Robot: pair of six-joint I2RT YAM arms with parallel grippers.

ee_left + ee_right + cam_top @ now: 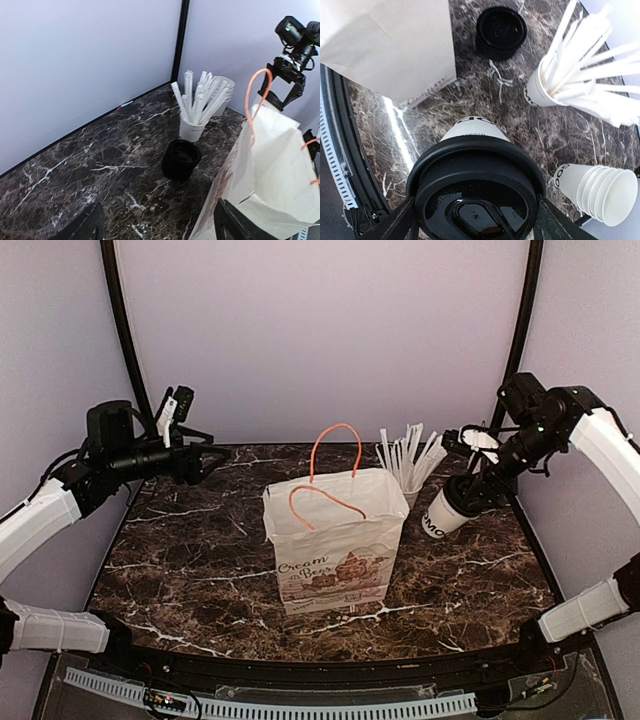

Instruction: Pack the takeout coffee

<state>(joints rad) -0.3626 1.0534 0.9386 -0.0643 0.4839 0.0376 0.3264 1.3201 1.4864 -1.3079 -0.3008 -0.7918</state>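
Gripping the takeout coffee (448, 512) in the right gripper (476, 200), fingers (400, 222) closed in on either side of the black dome lid (475, 192). Holding it over the right side of the table (180, 540), just right of the cup of white sticks (410, 475) and right of the paper bag (335, 550).

Key relation: from the held cup, bag mouth to the left and slightly near, open upward, orange handles (335, 445) arched over it. Long axis tilted, not upright: lid end up toward far right, lettered base down toward near left, roughly pointing at the bag. Probably needs levelling, then clearance over bag rim and handles before lowering in. Already in the right arm, so no contest on which is nearer. Left gripper (208, 463) spread wide with nothing in it, well apart at far left, on the other side of the bag.

Cannot tell from the top view whether the base touches the marble or hangs just above it. Only a partial view into the bag. Finger contact hard to read from above, black on black; both fingers cut off at the bottom edge of the right wrist view. Stack of black lids (501, 31) hidden behind the bag from above, seen only from the wrists. Stack of lidless cups (600, 187) just beside the held cup, orientation unclear.
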